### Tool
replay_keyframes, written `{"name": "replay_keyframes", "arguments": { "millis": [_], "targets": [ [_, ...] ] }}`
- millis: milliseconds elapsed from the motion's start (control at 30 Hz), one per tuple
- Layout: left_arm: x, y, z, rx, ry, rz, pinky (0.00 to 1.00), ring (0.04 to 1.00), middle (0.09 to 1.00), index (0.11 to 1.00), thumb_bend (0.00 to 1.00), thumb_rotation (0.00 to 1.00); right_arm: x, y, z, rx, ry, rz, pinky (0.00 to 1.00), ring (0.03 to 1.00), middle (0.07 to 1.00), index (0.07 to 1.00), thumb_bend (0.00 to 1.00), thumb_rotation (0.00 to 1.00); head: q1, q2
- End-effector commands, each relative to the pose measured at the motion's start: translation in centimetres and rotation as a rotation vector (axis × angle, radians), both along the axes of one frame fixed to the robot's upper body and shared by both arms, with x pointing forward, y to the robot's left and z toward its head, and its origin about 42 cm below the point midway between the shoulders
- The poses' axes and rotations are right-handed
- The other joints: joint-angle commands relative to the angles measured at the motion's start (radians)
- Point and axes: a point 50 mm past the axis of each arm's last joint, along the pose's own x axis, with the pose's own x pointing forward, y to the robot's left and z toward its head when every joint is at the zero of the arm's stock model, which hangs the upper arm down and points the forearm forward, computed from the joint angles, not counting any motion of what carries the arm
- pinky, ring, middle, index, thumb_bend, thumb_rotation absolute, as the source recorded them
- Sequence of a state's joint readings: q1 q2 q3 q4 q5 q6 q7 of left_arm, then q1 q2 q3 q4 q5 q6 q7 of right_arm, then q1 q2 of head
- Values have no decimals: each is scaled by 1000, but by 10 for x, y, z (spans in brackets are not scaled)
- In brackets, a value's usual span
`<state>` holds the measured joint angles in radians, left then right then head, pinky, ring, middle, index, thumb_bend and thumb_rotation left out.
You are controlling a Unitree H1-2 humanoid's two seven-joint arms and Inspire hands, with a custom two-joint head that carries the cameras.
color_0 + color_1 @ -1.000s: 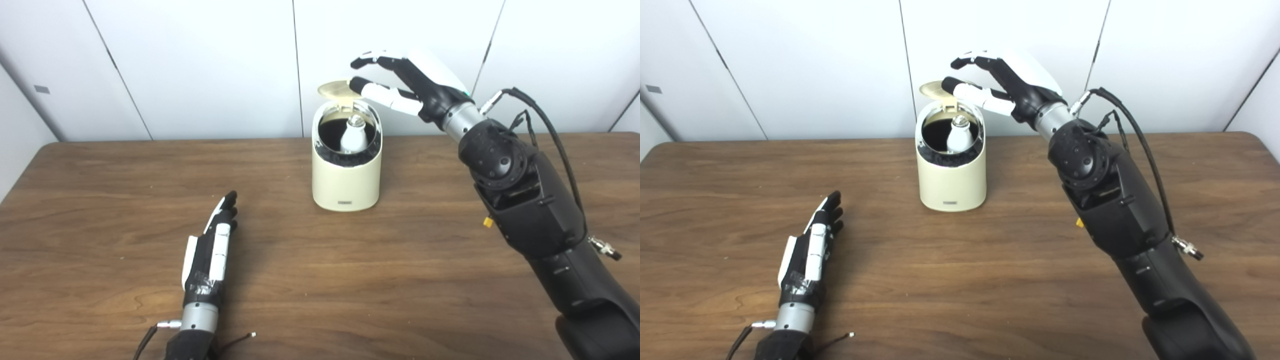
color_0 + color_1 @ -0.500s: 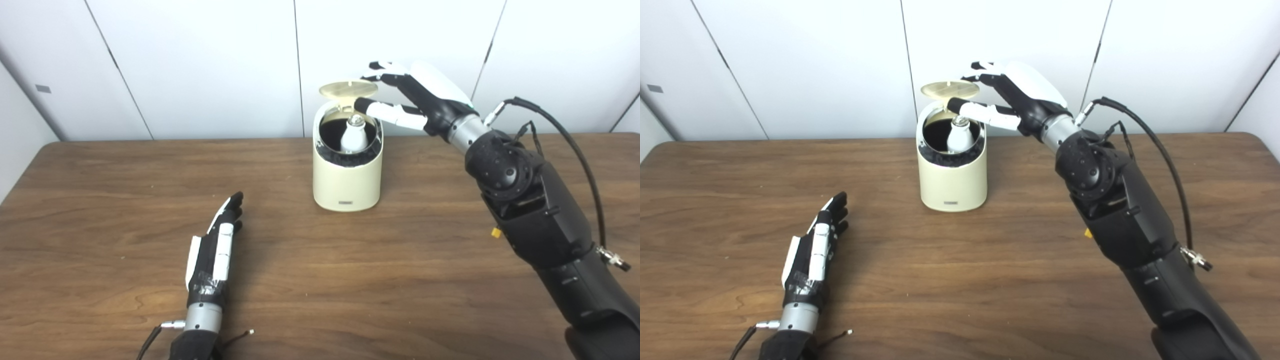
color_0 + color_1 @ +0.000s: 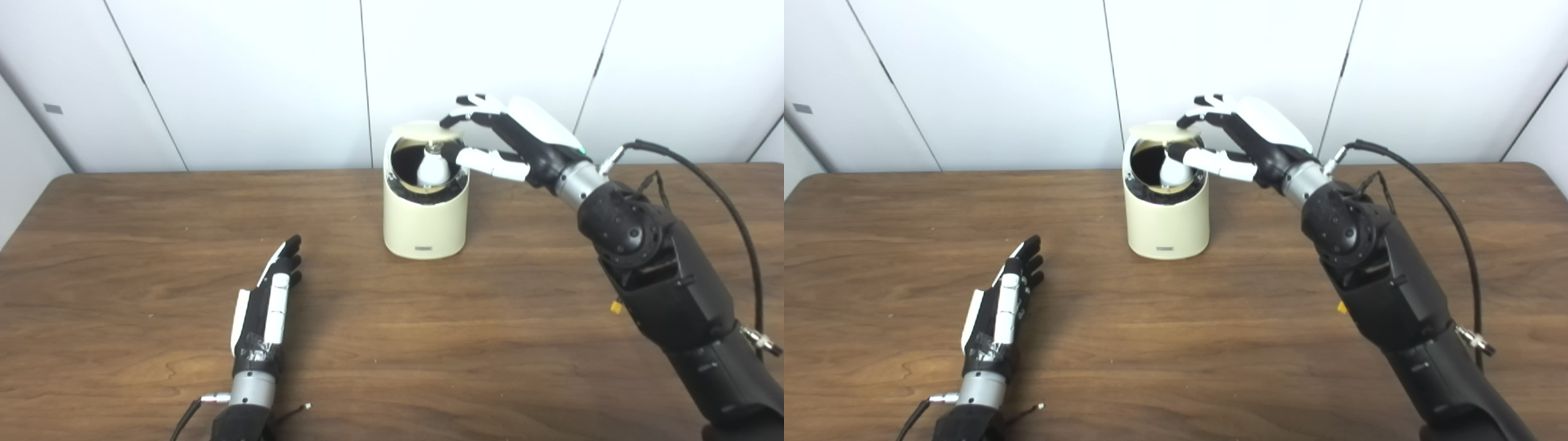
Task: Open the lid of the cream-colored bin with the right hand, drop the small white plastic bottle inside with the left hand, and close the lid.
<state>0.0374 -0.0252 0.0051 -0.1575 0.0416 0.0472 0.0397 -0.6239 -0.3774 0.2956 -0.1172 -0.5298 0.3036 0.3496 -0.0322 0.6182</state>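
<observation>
The cream-colored bin (image 3: 424, 220) stands at the table's far middle. Its round lid (image 3: 416, 127) is tilted partway down, still well open at the front. Inside, the small white plastic bottle (image 3: 432, 173) stands upright with its cap showing. My right hand (image 3: 520, 138) reaches in from the right. Its fingertips (image 3: 456, 118) rest on top of the lid's right edge, and its thumb lies lower, across the bin's rim, apart from the lid. My left hand (image 3: 266, 306) is held up above the table at the near left, open and holding nothing.
The brown wooden table (image 3: 490, 318) runs to a white panelled wall close behind the bin. A black cable (image 3: 729, 208) loops off my right forearm above the table's right side.
My right hand has come down and a little to the right, and the lid has swung from standing up behind the opening to only partway down. The left hand has barely moved.
</observation>
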Motion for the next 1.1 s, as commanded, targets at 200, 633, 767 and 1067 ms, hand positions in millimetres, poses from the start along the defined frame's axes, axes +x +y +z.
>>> {"name": "replay_keyframes", "arguments": {
  "millis": [200, 633, 767, 1067],
  "targets": [
    [3, -3, 9, 17, -54, 3, 909, 931, 939, 912, 619, 1000, -16, 4, 15, -82, -86, 66, 977, 1000, 967, 790, 603, 1000, -2, 3],
    [3, -5, 11, 13, -57, 5, 900, 925, 931, 903, 600, 1000, -22, 7, -1, -143, -68, 81, 1000, 1000, 988, 793, 642, 1000, 5, 12],
    [3, -5, 12, 11, -52, 13, 903, 930, 934, 904, 616, 1000, -22, 8, -4, -154, -67, 80, 1000, 1000, 997, 793, 632, 1000, 5, 14],
    [2, -6, 12, 6, -53, 10, 903, 929, 933, 906, 616, 991, -26, 12, -8, -183, -74, 90, 1000, 1000, 1000, 794, 614, 1000, 10, 22]
  ]
}}
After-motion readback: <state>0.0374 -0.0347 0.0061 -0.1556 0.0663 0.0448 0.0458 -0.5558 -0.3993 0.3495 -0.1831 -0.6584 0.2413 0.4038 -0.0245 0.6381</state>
